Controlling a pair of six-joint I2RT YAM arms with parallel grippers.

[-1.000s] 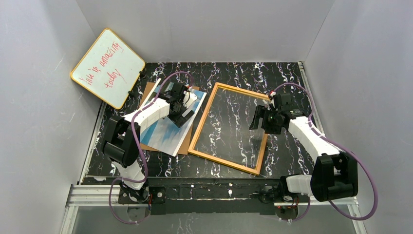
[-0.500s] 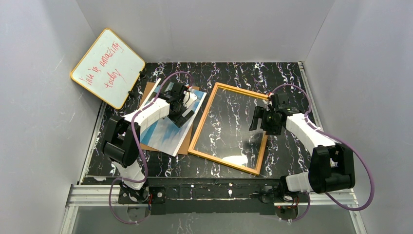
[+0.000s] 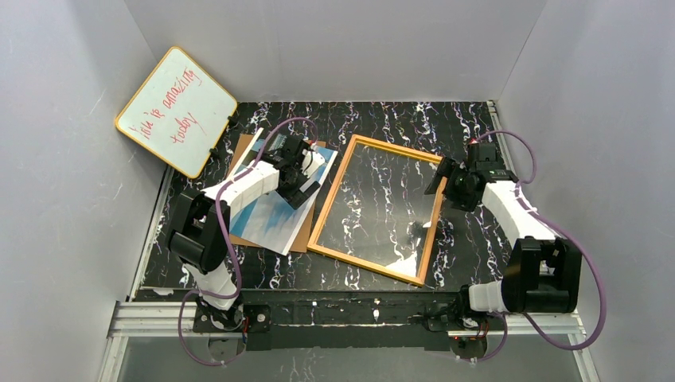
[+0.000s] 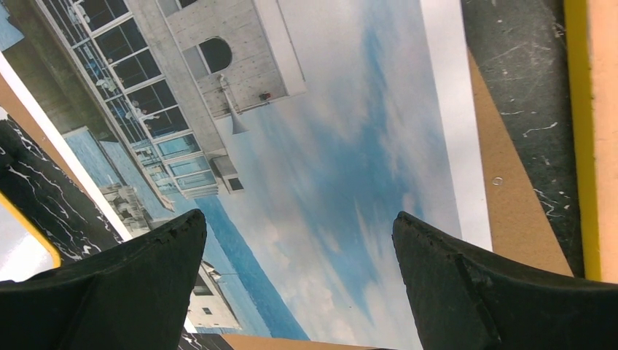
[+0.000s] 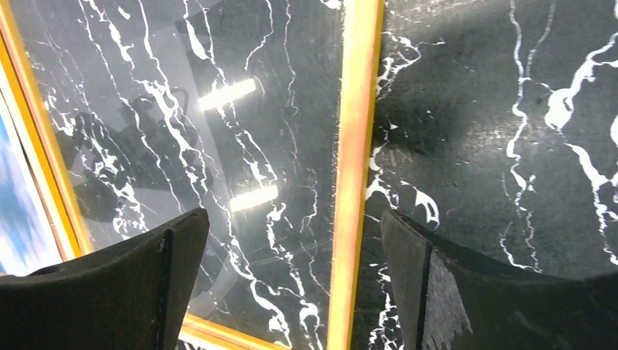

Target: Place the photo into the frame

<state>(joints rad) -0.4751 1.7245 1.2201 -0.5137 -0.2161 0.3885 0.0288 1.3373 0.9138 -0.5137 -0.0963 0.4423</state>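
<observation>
Seen from above, the frame (image 3: 374,208) lay flat in the middle of the table (image 3: 470,119), orange-brown back up, with the marbled tabletop showing through its glass. In the last second my right gripper (image 5: 291,217) had drawn back from the frame's right rail (image 5: 353,168) towards the right wall, and its jaws had spread a little wider. In its wrist view they stood wide apart above that rail, pinching nothing. As far as I could tell, the frame itself had not shifted. My left gripper (image 4: 299,226) had stayed where it was, hanging over the photo (image 3: 275,215) with its jaws fully spread and nothing between them. The photo lay picture side up on the brown board (image 3: 243,147), just left of the frame, with its long edge running beside the frame's left rail. I judged that the frame was now placed and released, ready to take the print. The photo was not yet lifted, so the next move fell to the left arm. I expected a thin sheet lying flat on the board to be awkward to pinch
</observation>
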